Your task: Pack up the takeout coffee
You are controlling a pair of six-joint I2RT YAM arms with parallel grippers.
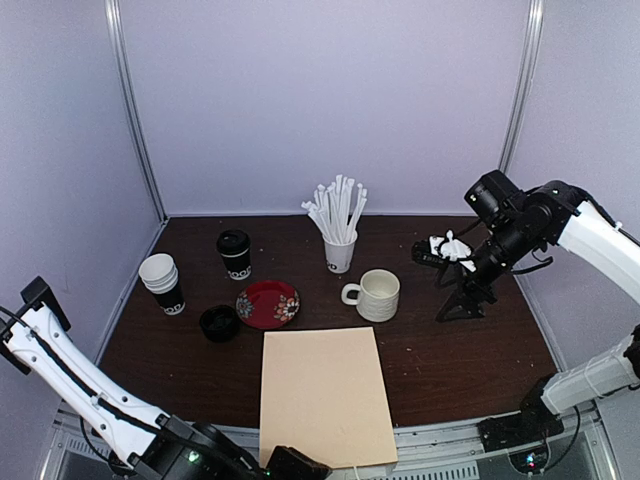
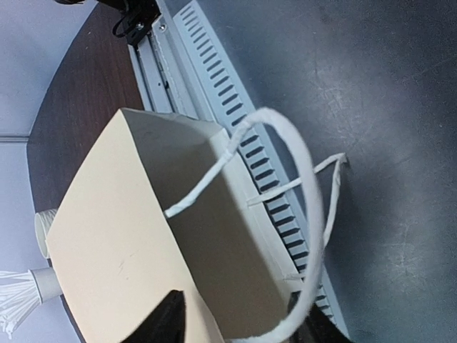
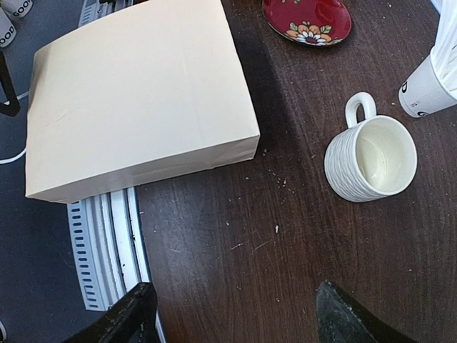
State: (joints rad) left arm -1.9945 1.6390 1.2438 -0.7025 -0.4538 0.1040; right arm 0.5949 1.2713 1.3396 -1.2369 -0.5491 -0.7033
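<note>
One takeout coffee [image 1: 234,254], a black cup with a white band and black lid, stands at the back left of the dark table [image 1: 470,370]. A tan paper bag [image 1: 322,395] lies flat at the front centre. In the left wrist view my left gripper [image 2: 239,330] is open at the bag's [image 2: 121,243] end, which overhangs the table edge. The bag's white handle loop [image 2: 308,193] curves past the gripper's right finger. My right gripper [image 3: 235,318] hangs open above bare wood, right of the bag [image 3: 136,93], holding nothing.
A stack of lidless cups [image 1: 163,283] and a loose black lid [image 1: 219,322] sit at the left. Between cups and mug lies a red saucer [image 1: 268,303]. The cream mug [image 1: 375,295] and a cup of straws [image 1: 340,240] stand mid-table. A slotted metal rail [image 2: 250,157] runs along the front edge.
</note>
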